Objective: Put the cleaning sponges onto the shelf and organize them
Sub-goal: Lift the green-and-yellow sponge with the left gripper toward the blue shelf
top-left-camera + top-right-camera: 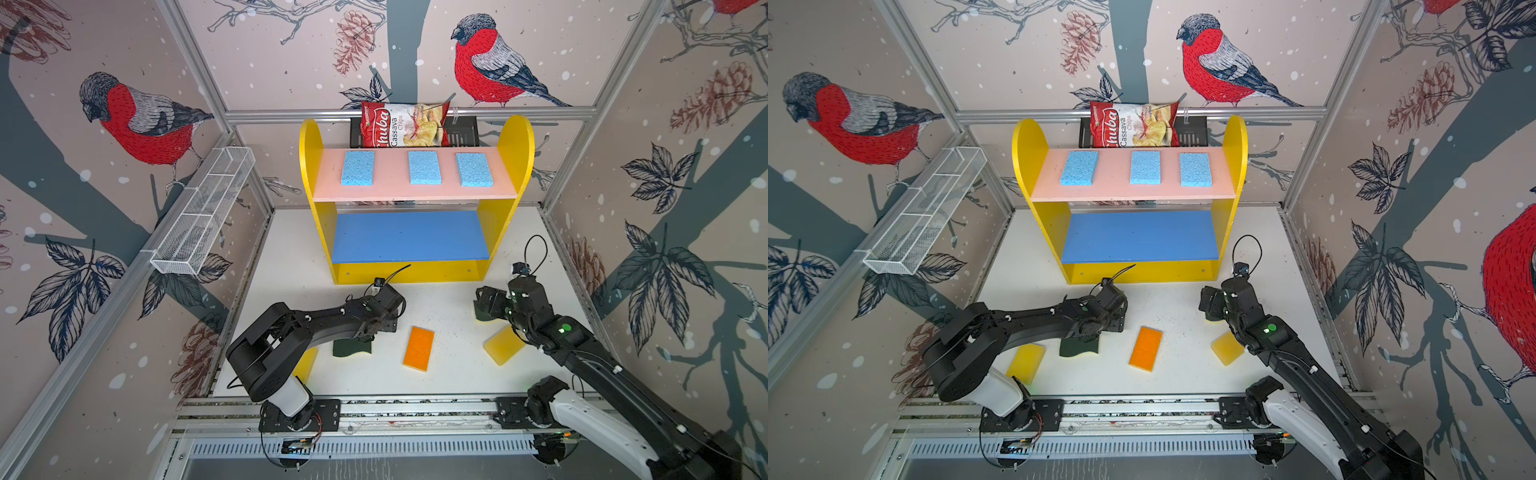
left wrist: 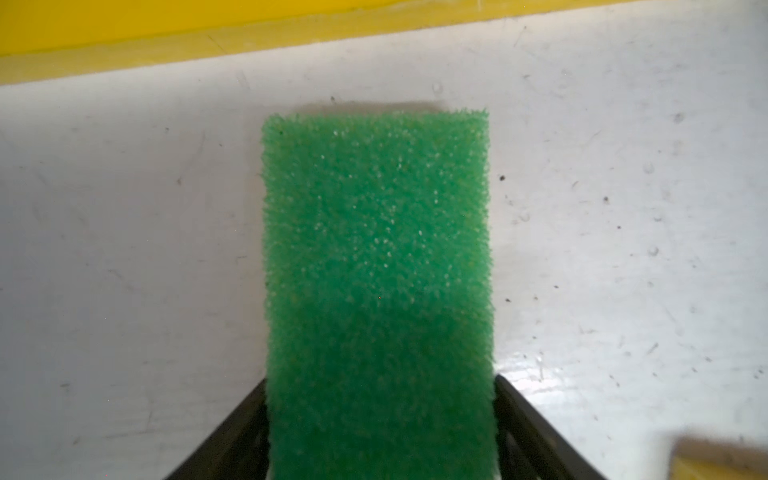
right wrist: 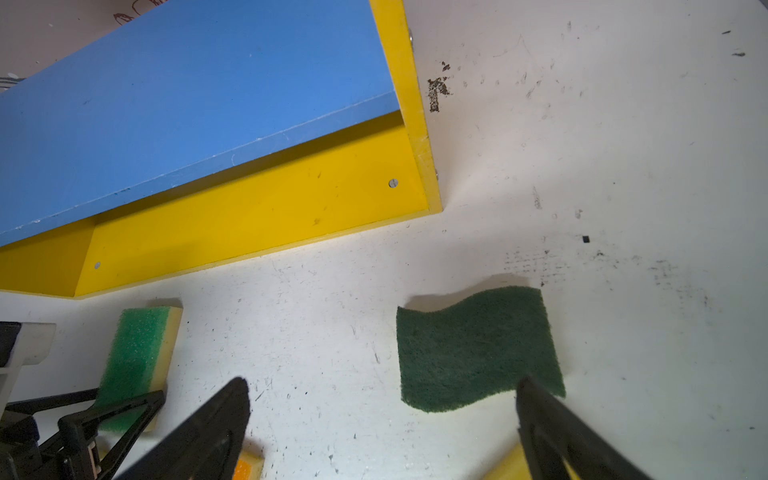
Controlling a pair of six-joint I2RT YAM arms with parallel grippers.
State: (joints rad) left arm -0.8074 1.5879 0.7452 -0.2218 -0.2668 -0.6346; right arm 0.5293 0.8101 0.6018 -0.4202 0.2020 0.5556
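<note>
Shelf: yellow-sided three-tier board shelf (image 1: 436, 272), set upright at the table's far edge.
Light blue rectangular sponges (image 1: 424, 167): three, laid flat along its pink top board.
Table, between shelf and near edge: green-topped sponge (image 2: 376, 270), orange-topped sponge (image 1: 419, 348), two yellow sponges (image 1: 1026, 362), two wavy dark green sponges (image 3: 473, 349).

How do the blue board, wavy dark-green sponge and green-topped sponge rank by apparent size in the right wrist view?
1. blue board
2. wavy dark-green sponge
3. green-topped sponge, partly hidden and foreshortened
</note>
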